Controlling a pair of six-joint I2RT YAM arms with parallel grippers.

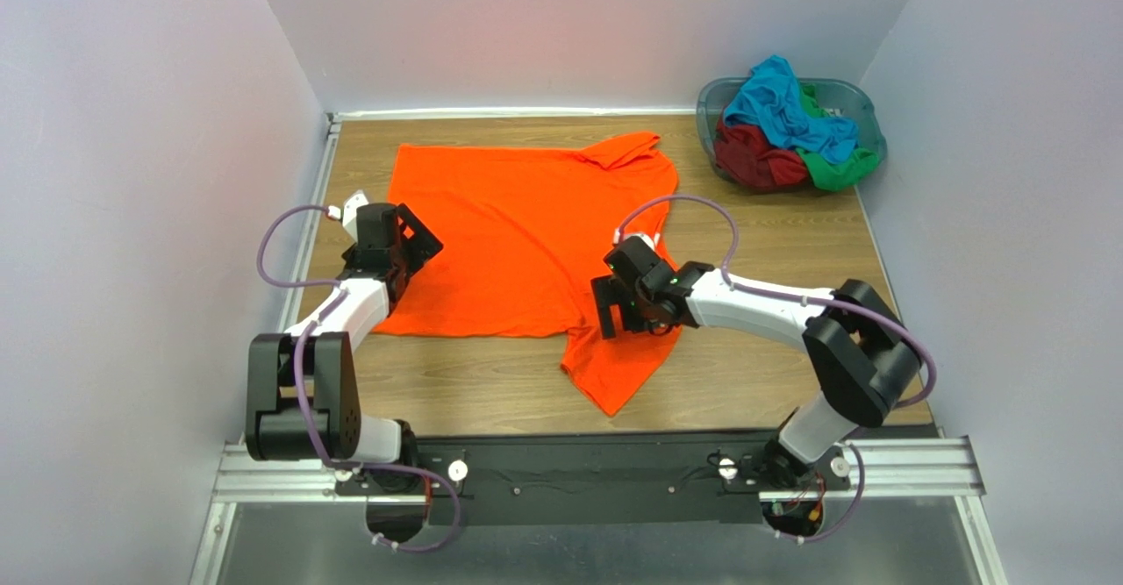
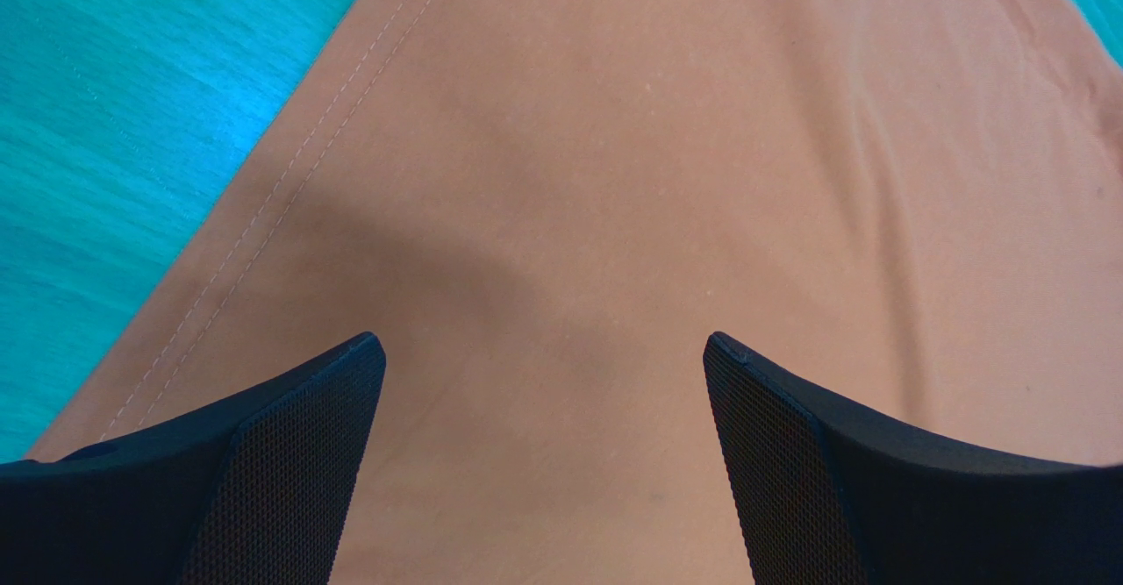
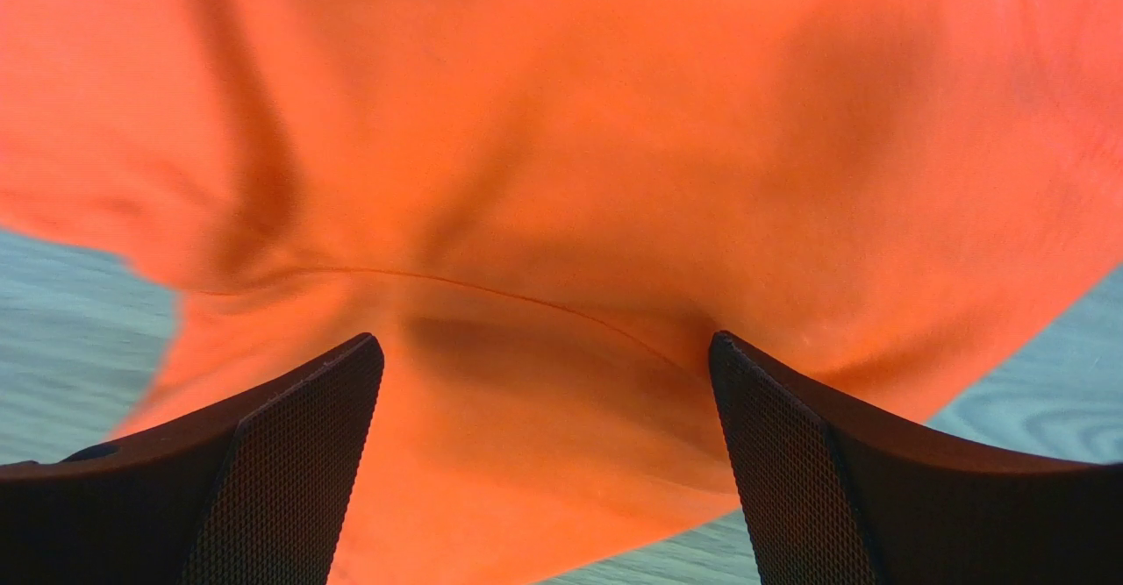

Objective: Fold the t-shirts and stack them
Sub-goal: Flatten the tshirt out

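Two wide-spread pincers, neither holding anything: left gripper [image 1: 406, 238] poised over the stitched hem on the left of the bright orange short-sleeved cloth t-shirt [image 1: 514, 230], spread flat on the wooden table [image 1: 791, 237]; right gripper [image 1: 610, 309] over its near sleeve. Risks catching one layer only, or dragging and rumpling the flat body, if closed off the edge. Far right, heaped in the grey-blue plastic basket [image 1: 866, 109]: crumpled turquoise blue t-shirt [image 1: 778, 98], dark red t-shirt [image 1: 751, 160], green t-shirt [image 1: 838, 167].

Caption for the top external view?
Orange t-shirt spread on the table, left fingers and right fingers open over its edges; other shirts heaped in the basket.
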